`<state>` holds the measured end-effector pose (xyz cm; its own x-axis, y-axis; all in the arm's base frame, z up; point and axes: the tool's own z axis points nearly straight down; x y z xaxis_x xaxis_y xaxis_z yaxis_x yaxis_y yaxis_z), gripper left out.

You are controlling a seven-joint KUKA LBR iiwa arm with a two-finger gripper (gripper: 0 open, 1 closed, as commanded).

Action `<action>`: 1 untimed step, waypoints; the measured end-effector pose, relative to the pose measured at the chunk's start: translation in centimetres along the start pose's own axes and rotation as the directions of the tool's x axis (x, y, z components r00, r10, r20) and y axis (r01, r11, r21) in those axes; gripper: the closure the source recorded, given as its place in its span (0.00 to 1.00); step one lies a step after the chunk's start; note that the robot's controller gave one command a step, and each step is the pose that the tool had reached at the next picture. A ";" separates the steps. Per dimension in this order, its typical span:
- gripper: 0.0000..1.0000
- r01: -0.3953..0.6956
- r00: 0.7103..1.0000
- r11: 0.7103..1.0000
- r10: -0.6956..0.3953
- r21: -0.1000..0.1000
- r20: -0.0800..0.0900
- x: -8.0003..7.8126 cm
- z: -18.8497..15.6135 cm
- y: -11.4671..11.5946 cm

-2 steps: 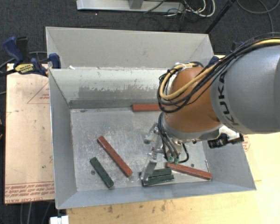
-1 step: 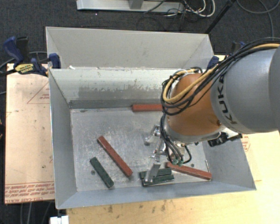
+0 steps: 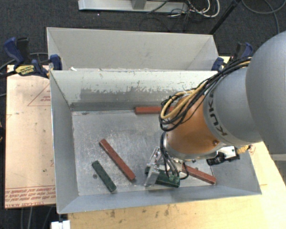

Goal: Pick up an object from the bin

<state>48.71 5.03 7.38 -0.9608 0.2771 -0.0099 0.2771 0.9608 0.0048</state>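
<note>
My gripper (image 3: 154, 176) is low over the bin floor near the front wall, right of centre, under the orange wrist cover. A small dark green piece (image 3: 170, 182) lies right against it on its right side; whether it is held I cannot tell. A long red-brown bar (image 3: 117, 160) lies diagonally on the floor just left of the gripper, its lower end close to it. A red bar (image 3: 200, 175) lies to the gripper's right, partly hidden under the arm.
A dark green bar (image 3: 104, 176) lies near the front left. Another red-brown bar (image 3: 148, 110) rests along the foot of the back wall. The arm covers the bin's right side. The front wall is close below the gripper.
</note>
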 end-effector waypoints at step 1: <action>1.00 0.000 1.000 1.000 0.000 0.000 -0.001 0.0 0.0 0.0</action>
<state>48.70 5.03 7.37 -0.9607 0.2774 -0.0093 0.2773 0.9608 0.0047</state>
